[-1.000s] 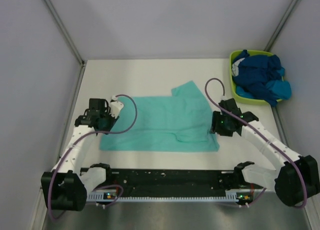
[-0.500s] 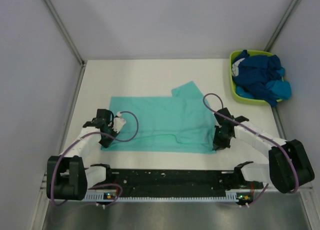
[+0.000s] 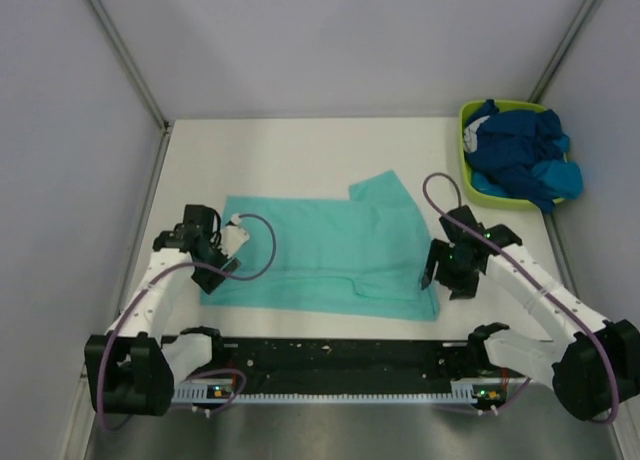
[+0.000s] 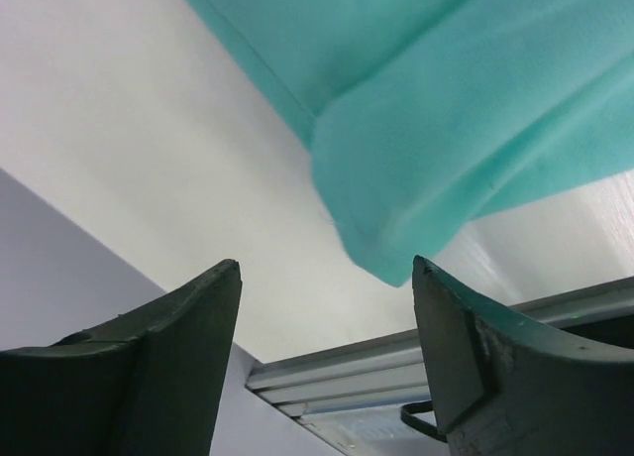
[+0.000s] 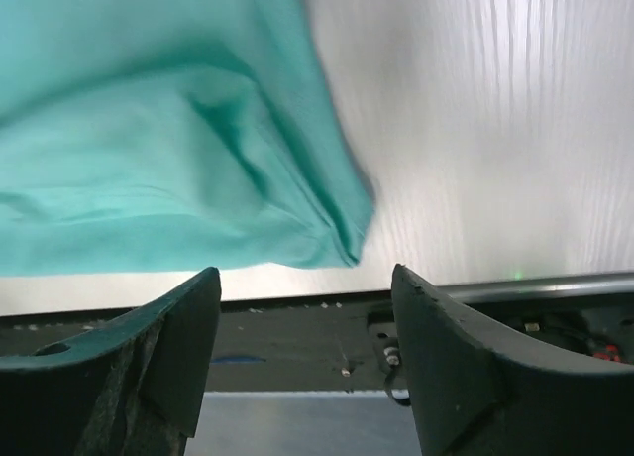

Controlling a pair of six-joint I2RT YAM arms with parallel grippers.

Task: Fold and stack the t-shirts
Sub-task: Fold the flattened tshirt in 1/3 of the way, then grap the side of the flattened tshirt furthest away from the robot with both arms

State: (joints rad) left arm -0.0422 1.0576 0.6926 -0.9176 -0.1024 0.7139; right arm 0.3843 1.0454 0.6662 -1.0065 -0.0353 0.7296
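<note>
Mint-green cotton is spread flat on the counter [image 3: 300, 155]: the mint t-shirt [image 3: 330, 255], with one sleeve sticking out at its far right corner. Folding this shirt is judged to be the step in hand. The left end effector [image 3: 207, 250] is held open just off the shirt's near left corner, and the right end effector [image 3: 447, 270] is held open just off its near right corner. Nothing is gripped by either. In each wrist view the corner is seen just ahead of the parted fingers. Next, both end effectors would need to move to the shirt's far edge and pinch it there. The blue t-shirts [image 3: 520, 155] are heaped in a lime tub [image 3: 466, 170] well beyond the shirt's far right corner.
</note>
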